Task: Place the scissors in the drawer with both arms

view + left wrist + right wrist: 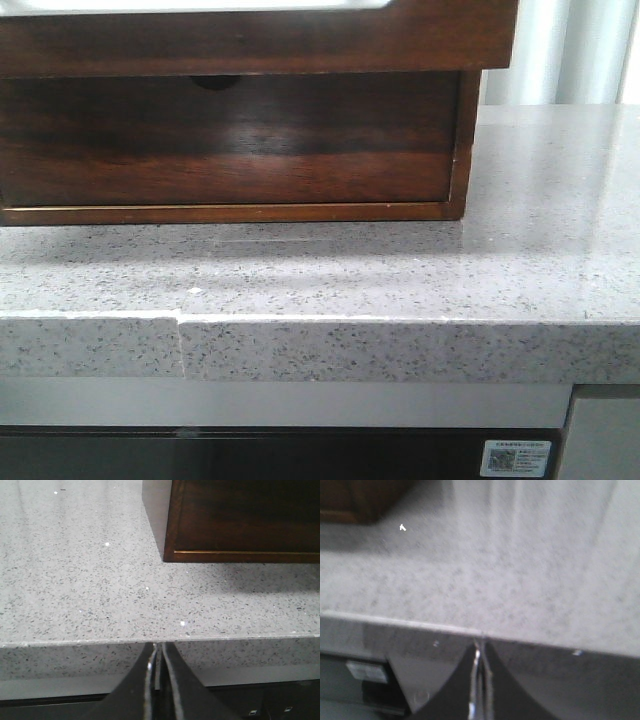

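A: Below the edge of the speckled grey stone countertop (100, 590), where are the grippers?

B: The left gripper (159, 652) has black fingers pressed together, holding nothing. The right gripper (481, 650) is likewise closed and empty, just under the same edge; that view is blurred. Judged, both are parked low to leave the counter free.

A: And outward?

B: A dark brown glossy wooden box (230, 150) stands on the countertop. Above it juts the wide dark brown wooden drawer (250, 40) with a white strip. The scissors appear in no view.
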Controlling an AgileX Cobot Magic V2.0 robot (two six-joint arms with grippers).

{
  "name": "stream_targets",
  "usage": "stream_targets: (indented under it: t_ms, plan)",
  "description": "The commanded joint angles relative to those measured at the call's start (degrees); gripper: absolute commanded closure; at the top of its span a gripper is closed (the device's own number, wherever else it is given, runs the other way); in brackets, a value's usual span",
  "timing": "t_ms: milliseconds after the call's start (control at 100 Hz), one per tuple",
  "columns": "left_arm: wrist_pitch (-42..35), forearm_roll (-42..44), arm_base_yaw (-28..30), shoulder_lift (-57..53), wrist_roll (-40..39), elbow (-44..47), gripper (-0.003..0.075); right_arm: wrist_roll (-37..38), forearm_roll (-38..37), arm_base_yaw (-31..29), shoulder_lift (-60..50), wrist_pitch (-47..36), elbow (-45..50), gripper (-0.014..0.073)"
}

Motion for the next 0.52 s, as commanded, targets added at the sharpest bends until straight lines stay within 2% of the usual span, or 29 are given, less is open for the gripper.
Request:
stream_targets:
  t_ms: [0,510]
  plan:
    - [-1.2,-0.9,0.2,-1.8,-0.4,1.3,0.0739,0.1,0.1,-0.8,-2.2,-2.0,0.2,0.0634]
    - [-1.2,-0.9,0.2,-1.8,-0.4,1.3,0.0739,0.1,0.1,-0.8,-4.5,-0.9,0.7,0.0634]
